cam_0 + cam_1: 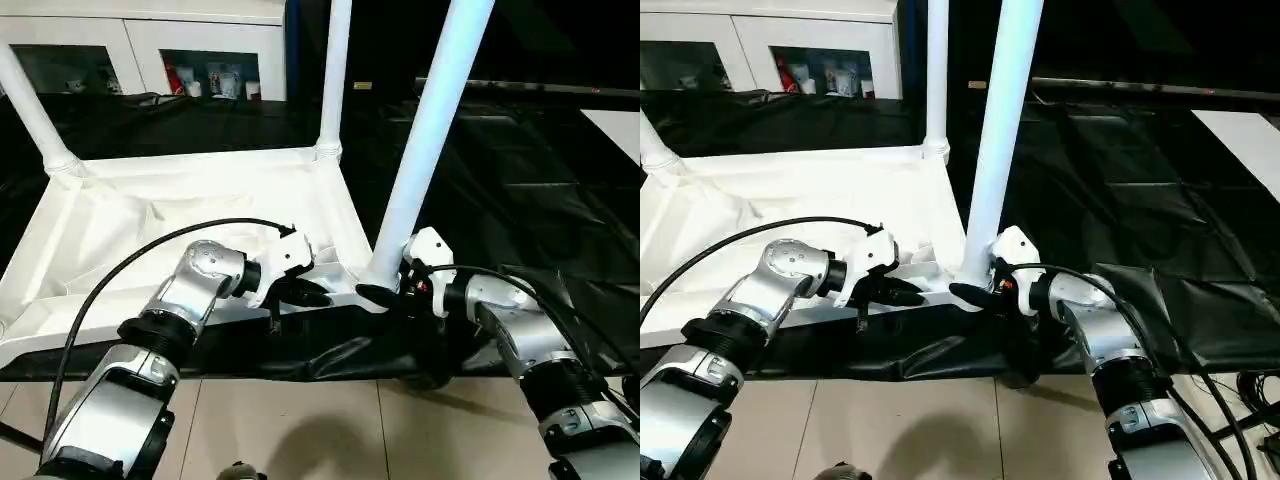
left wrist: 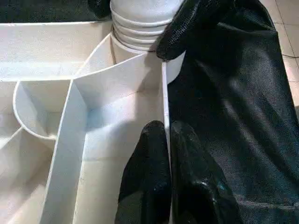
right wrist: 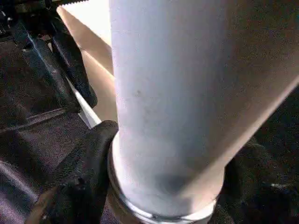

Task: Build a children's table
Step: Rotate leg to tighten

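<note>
- The table top [image 1: 180,215] lay upside down on the black-draped bench [image 1: 520,180], ribs up, just ahead of me.
- Three legs stood in view: two in the far sockets [image 1: 335,60], and the near-right leg [image 1: 430,130], which leaned a little.
- My left gripper [image 2: 169,154] was pressed together on the top's near rim, steadying it.
- My right gripper [image 1: 385,292] straddled that leaning leg's base, fingers either side; how firm the pinch was I couldn't tell.
- I judged the near-right leg not fully seated, and saw no leg at the near-left corner.
</note>
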